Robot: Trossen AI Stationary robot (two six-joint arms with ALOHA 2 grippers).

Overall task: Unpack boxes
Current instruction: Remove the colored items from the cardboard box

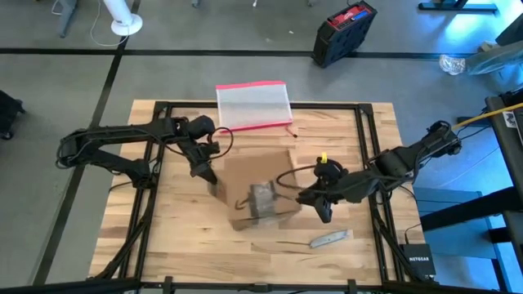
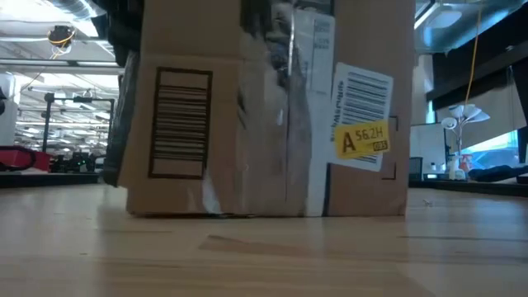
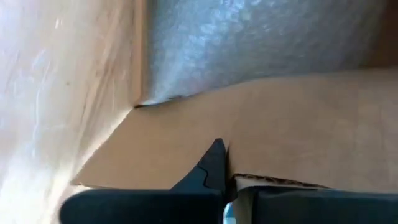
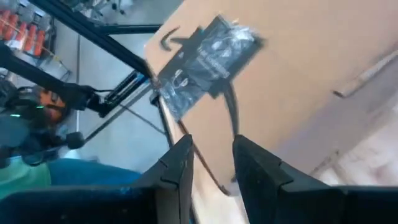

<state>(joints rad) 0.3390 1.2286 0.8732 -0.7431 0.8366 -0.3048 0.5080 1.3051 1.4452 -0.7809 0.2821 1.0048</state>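
We see the cardboard box (image 1: 257, 184) filling the middle of the counter (image 1: 163, 237), the left pincer (image 1: 207, 175) pressed to its left side and the right pincer (image 1: 315, 204) at its right edge — both flanks blocked. A clear pouch (image 1: 253, 105) covers the far edge. The near left corner lies open; a small grey item (image 1: 329, 238) sits toward the near right.

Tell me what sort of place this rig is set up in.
Probably a robotics lab or workshop in an open industrial hall. A wooden table stands on a bare grey floor, exposed ceiling ducts run overhead, and a network box sits beside the table.
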